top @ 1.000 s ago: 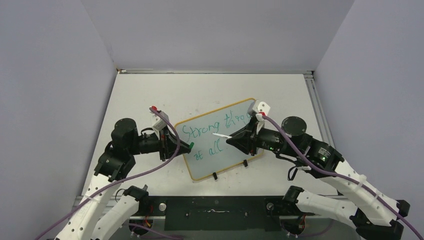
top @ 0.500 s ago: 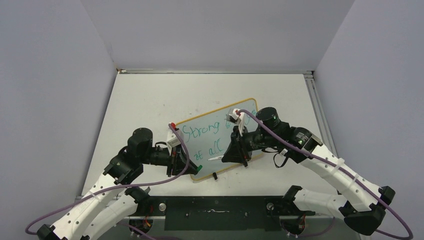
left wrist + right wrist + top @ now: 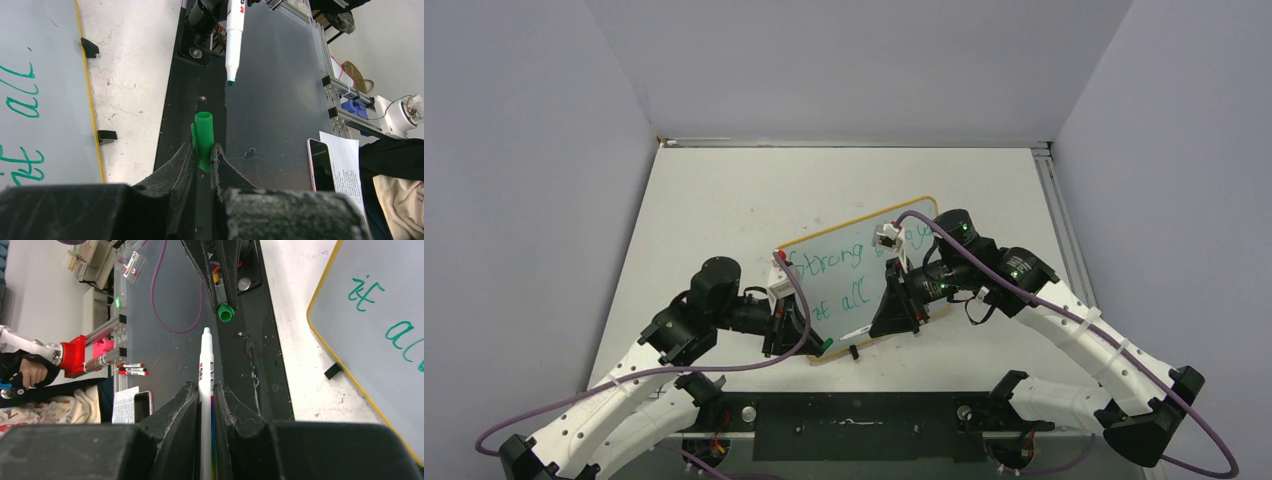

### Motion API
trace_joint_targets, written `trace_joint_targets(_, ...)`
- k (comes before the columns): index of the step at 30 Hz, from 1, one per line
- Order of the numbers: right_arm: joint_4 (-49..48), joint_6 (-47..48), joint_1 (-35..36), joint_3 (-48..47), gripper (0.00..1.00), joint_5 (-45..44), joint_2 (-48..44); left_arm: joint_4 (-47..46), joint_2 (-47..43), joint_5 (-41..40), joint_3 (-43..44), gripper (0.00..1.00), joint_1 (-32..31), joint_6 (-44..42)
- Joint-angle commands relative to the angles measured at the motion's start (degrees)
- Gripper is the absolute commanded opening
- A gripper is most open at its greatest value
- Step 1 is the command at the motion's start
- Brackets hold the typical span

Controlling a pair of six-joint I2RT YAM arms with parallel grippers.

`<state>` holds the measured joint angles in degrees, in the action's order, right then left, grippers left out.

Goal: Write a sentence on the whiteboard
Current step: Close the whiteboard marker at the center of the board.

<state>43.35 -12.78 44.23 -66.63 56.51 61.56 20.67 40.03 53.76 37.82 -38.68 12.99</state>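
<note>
The whiteboard (image 3: 844,275) lies tilted on the table, yellow-framed, with two black clips (image 3: 106,135) on its near edge. The sentence (image 3: 829,260) is green handwriting in two lines, its upper right part hidden by my right arm. My left gripper (image 3: 809,338) hangs over the board's near corner, shut on a green marker cap (image 3: 204,140). My right gripper (image 3: 887,317) is shut on a white marker (image 3: 206,365), which points left toward the cap. The marker's green tip (image 3: 230,82) is a short gap from the cap's open end, not touching it.
A black base plate (image 3: 854,425) runs along the table's near edge. Beyond it, off the table, lie a phone (image 3: 320,162), a printed sheet (image 3: 345,165) and spare markers (image 3: 131,369). Grey walls enclose the table on three sides.
Both arms have swung from above the board's middle toward its near edge. Cap and marker tip have come closer together. Both grips held.
</note>
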Motion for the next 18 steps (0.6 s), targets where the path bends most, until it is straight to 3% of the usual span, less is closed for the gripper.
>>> trace_joint_targets(1,-1.9,1.32,-0.16,0.86,0.05,3.97,0.64,-2.09,0.69,0.16,1.16,0.0,-0.92,-1.29)
trace_joint_targets(18,-0.13,4.15,-0.17,2.02,0.05,4.3,3.73,1.06,4.02,0.79,4.41,0.0,-4.13,-3.68)
